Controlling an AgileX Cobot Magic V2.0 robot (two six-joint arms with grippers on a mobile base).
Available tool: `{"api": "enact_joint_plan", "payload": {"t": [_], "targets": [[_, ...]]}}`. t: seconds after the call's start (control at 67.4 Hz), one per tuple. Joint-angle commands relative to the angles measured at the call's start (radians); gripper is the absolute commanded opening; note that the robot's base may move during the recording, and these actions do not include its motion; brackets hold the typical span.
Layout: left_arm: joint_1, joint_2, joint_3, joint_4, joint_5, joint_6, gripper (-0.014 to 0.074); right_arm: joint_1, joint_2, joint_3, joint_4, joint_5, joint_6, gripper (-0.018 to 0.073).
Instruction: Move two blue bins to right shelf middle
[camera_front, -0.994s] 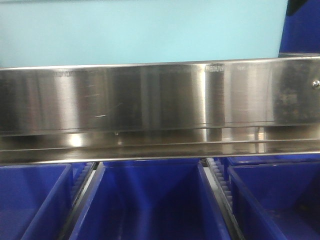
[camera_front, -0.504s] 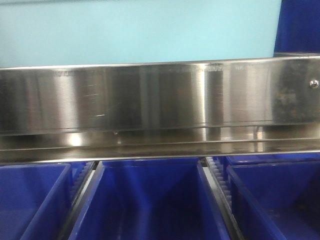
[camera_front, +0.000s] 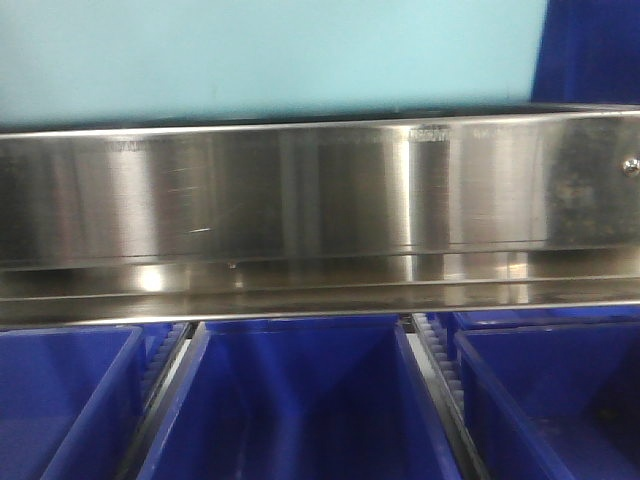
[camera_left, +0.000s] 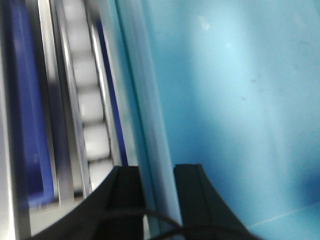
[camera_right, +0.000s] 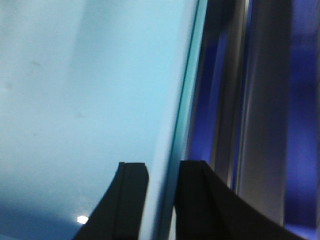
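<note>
Bin (camera_front: 280, 60), pinched by its rims in left end effector (camera_left: 157, 170) and right end effector (camera_right: 162, 165), has been shifted leftward across the frame's top above the rail (camera_front: 300, 190), so placement seems unfinished.

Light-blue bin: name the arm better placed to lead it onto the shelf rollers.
Left, narrowly. The left gripper straddles the light-blue bin wall with a roller track right beside it; the right gripper grips too, but shows only steel rails alongside. Probably both move together.
</note>
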Motion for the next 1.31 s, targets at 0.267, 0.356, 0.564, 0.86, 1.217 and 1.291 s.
{"api": "enact_joint_plan", "payload": {"t": [0.267,0.356,0.564,0.86,1.217,1.291], "targets": [[-0.015,-0.102,-0.193,-0.182,-0.149,0.029,-0.0111,0.01,-0.038,-0.223,0.068,-0.081,-0.002,-0.0153],[-0.015,-0.107,-0.196,-0.182,-0.159,0.029,-0.0111,0.01,-0.04,-0.233,0.068,-0.081,-0.002,-0.0153],[-0.015,-0.103,-0.196,-0.178,-0.155,0.029,-0.0111,0.01,-0.04,-0.233,0.068,-0.081,-0.002,-0.0153],[-0.015,-0.103,-0.196,-0.178,-0.155,0.029,-0.0111,0.01,-0.04,-0.233,0.068,-0.081,-0.002,-0.0153],[-0.015,-0.103,-0.196,-0.178,-0.155,0.029,-0.0111,0.01,-0.04,-0.233,0.068,-0.081,-0.002,-0.0153],[-0.015,-0.103,-0.196,-0.178,-0.155,0.029,-0.0111,0.01,-0.04,-0.233,0.068,-0.081,-0.002,-0.0153]]}}
